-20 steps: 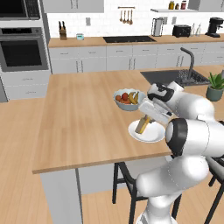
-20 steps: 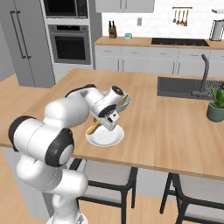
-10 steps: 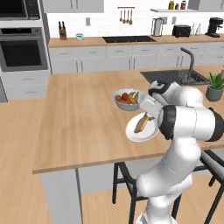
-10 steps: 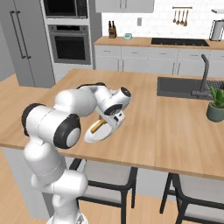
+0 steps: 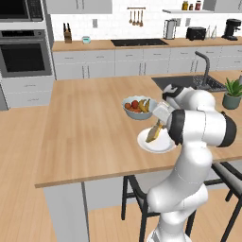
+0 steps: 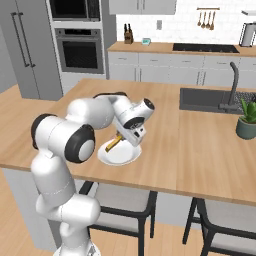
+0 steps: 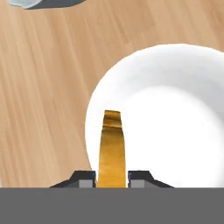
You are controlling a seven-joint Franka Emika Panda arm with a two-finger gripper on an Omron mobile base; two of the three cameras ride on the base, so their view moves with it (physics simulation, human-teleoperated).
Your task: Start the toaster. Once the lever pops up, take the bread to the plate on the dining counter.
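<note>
Gripper clamped on bread, slice seen edge-on between both dark fingertips. Held tilted just over white plate, near its left rim in hand view. Plate resting on dining counter, close to front edge, just beside fruit bowl. Toaster far back on rear counter, well apart.

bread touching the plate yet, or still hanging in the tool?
Cannot tell. In the hand view the tool is shut on the bread over the plate, but no gap or contact shows plainly there or in the base views.
</note>
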